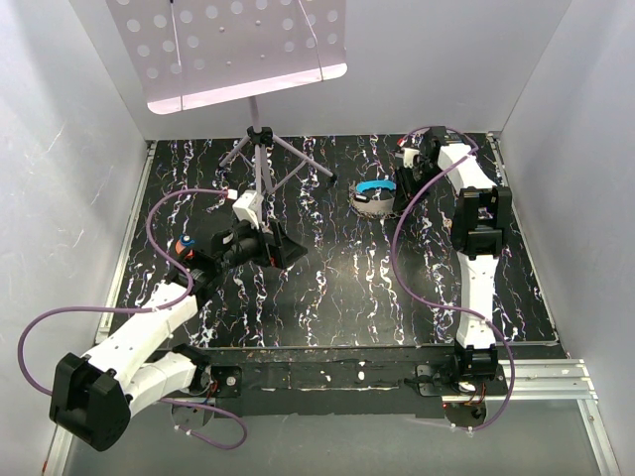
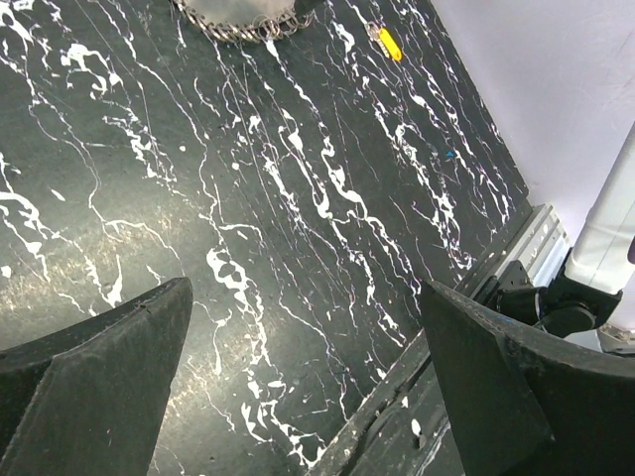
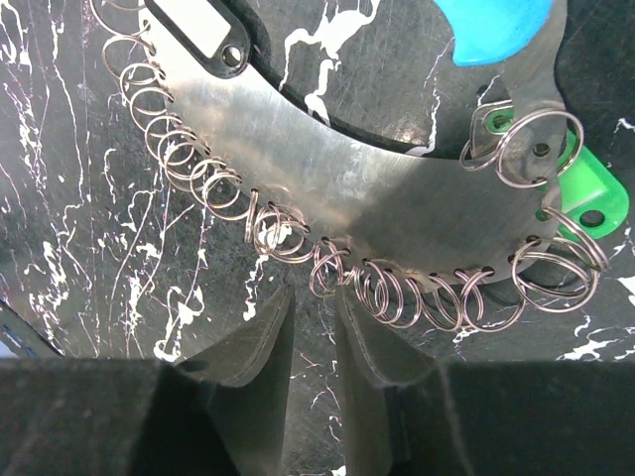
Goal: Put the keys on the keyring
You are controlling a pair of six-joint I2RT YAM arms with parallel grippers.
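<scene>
The keyring is a curved metal band (image 3: 337, 169) with several wire rings (image 3: 397, 293) along its edge. It lies on the table at the back right (image 1: 373, 201), and its edge shows in the left wrist view (image 2: 238, 15). A bright blue plastic grip forms the back of the keyring. The yellow-orange key (image 2: 389, 43) lies on the table beside the keyring. My right gripper (image 3: 316, 302) sits low just in front of the rings, its fingers a narrow gap apart with nothing between them. My left gripper (image 2: 303, 347) is wide open and empty over bare table (image 1: 283, 248).
A green tag (image 3: 590, 188) and a black tag with a white label (image 3: 203, 25) hang on the keyring. A tripod stand (image 1: 260, 149) with a perforated white plate stands at the back centre. White walls enclose the table (image 1: 337, 288). The right arm's base (image 2: 595, 258) is at the front edge.
</scene>
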